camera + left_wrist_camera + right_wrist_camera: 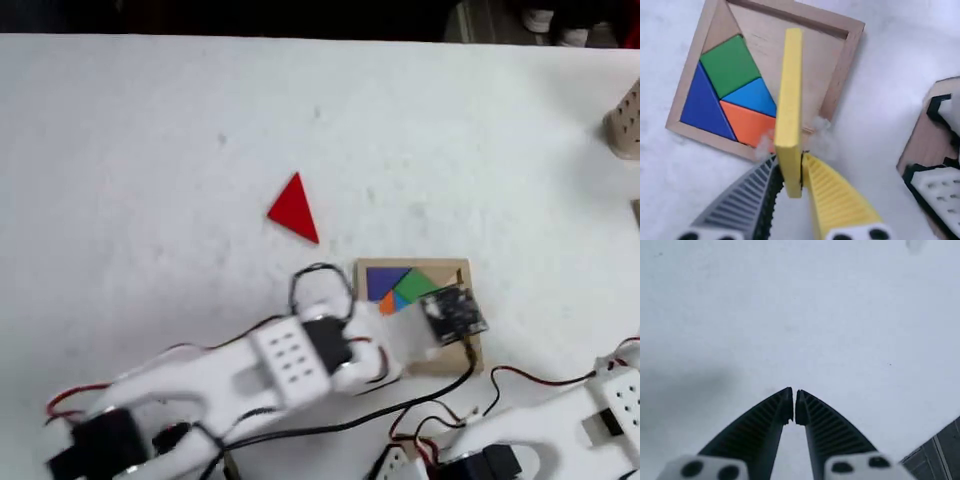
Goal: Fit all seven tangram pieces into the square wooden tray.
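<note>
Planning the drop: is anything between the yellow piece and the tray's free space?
Nothing visible is. The yellow piece, held on edge by the left gripper, hangs above the tray's bare wood; the laid pieces sit beside that space.

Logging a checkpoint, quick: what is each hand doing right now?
Left hand: closed on the yellow piece, held on edge over the tray.
Right hand: closed, holding nothing.

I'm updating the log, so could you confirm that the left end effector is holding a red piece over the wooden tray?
Not quite: the left end effector is holding a yellow piece over the wooden tray, as the left wrist view shows; the red triangle lies on the table, outside the tray.
</note>
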Available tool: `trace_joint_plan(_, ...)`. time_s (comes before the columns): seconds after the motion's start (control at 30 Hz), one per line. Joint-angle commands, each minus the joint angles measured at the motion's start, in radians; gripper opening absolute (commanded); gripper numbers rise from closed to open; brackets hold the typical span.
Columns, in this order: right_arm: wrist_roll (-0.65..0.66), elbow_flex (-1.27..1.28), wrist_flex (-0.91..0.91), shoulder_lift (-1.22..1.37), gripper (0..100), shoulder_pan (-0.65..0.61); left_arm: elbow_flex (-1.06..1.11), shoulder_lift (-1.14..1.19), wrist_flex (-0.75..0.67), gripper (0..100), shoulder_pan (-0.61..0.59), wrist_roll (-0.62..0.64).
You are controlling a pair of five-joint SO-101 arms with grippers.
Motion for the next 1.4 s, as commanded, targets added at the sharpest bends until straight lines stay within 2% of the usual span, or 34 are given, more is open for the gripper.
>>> trace_joint_plan(0.0,0.014,-0.003,-0.039,-0.004,1.7,0.038,-0.124,0.114,-0.057,2,0.024,-0.009)
trace_joint_plan(0.23,0.075,0.014,-0.041,-0.008,1.7,0.059,-0.137,0.246,-0.164,2,0.062,-0.011)
trace_joint_plan(0.37,0.075,0.032,-0.044,-0.013,1.7,0.058,-0.143,0.274,-0.210,3,0.044,-0.011)
trace_joint_plan(0.6,0.075,0.034,-0.041,-0.013,1.7,0.059,-0.143,0.375,-0.239,29,-0.077,-0.009)
trace_joint_plan(0.77,0.077,0.060,-0.045,-0.013,1.7,0.045,-0.141,0.394,-0.236,37,-0.110,-0.009)
trace_joint_plan(0.97,0.077,0.083,-0.045,-0.013,1.7,0.016,-0.120,0.280,-0.193,37,-0.110,-0.009)
trace_joint_plan(1.23,0.077,0.083,-0.045,-0.013,1.7,0.016,0.008,-0.002,-0.181,37,-0.108,0.011)
trace_joint_plan(1.3,0.077,0.083,-0.045,-0.013,1.7,0.016,0.018,-0.050,-0.215,33,-0.125,0.084)
trace_joint_plan(1.37,0.077,0.083,-0.045,-0.012,1.7,0.016,0.020,-0.051,-0.295,24,-0.151,0.166)
